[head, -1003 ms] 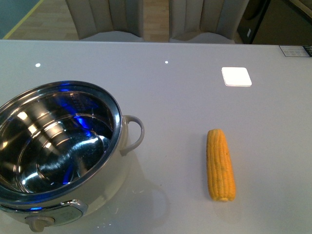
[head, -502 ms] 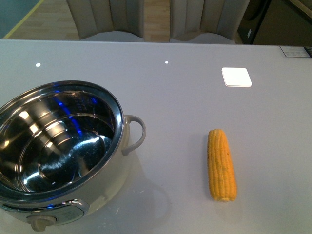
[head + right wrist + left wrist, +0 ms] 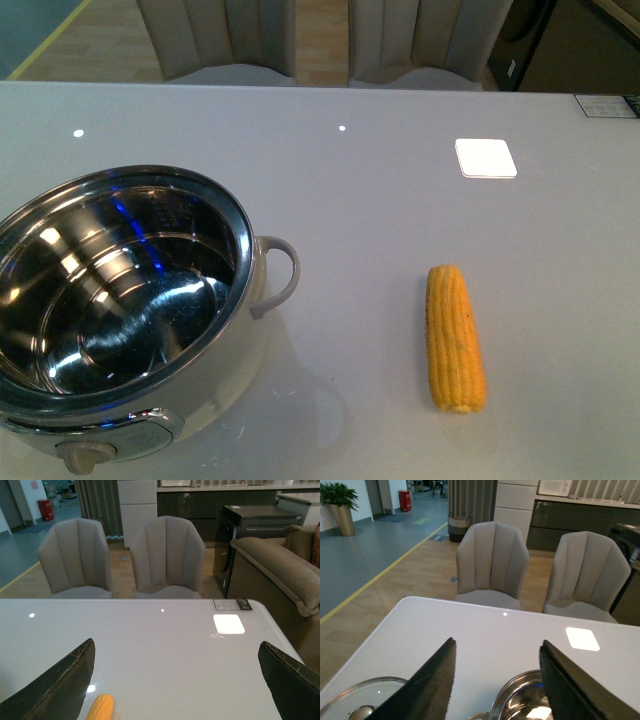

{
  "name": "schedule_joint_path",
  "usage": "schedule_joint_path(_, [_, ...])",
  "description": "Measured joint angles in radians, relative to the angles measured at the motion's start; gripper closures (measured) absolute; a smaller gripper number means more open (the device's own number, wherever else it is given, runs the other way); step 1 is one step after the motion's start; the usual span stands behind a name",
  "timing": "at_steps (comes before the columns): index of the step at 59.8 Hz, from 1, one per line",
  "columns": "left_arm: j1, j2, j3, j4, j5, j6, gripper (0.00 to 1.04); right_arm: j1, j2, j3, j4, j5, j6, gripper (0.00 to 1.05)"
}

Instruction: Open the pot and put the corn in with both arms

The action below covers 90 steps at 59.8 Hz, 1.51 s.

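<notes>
The pot stands open at the near left of the table, its steel bowl empty and its loop handle turned toward the corn. The corn lies well apart on the right, lengthwise away from the robot. The glass lid is already off and lies flat on the table beside the pot. The left gripper hangs above the pot and lid with its fingers spread and nothing between them. The right gripper is spread wider, also empty, with the corn's tip just showing below it. So the opening looks done, and I'd say fetching the cob is what's left. The cob should be light and stiff, firm enough to pinch. It is round, though, so it may roll or twist if caught near an end. The middle looks the best hold, with fingers closing across its width from either side and the kernel rows giving some bite. The bowl is wide, so the drop should be easy.
</notes>
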Motion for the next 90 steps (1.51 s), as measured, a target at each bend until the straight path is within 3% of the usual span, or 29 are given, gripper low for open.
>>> schedule_joint_path(10, [-0.097, -0.100, -0.034, -0.066, -0.094, 0.003, 1.02, 0.000, 0.000, 0.000, 0.000, 0.000, 0.000, 0.09])
schedule_joint_path(28, [-0.209, -0.227, -0.072, -0.135, -0.201, 0.008, 1.01, 0.000, 0.000, 0.000, 0.000, 0.000, 0.000, 0.09])
schedule_joint_path(32, [-0.283, -0.253, -0.086, -0.154, -0.302, 0.008, 1.01, 0.000, 0.000, 0.000, 0.000, 0.000, 0.000, 0.09])
schedule_joint_path(36, [-0.329, -0.280, -0.086, -0.174, -0.312, 0.010, 1.01, 0.000, 0.000, 0.000, 0.000, 0.000, 0.000, 0.09])
schedule_joint_path(56, [-0.338, -0.368, -0.086, -0.262, -0.326, 0.010, 1.01, 0.000, 0.000, 0.000, 0.000, 0.000, 0.000, 0.09])
schedule_joint_path(63, [-0.338, -0.512, -0.085, -0.426, -0.326, 0.010, 1.01, 0.000, 0.000, 0.000, 0.000, 0.000, 0.000, 0.09])
schedule_joint_path(84, [-0.338, -0.537, -0.085, -0.436, -0.326, 0.010, 1.01, 0.000, 0.000, 0.000, 0.000, 0.000, 0.000, 0.09])
schedule_joint_path(90, [-0.338, -0.537, -0.085, -0.436, -0.326, 0.010, 0.86, 0.000, 0.000, 0.000, 0.000, 0.000, 0.000, 0.09])
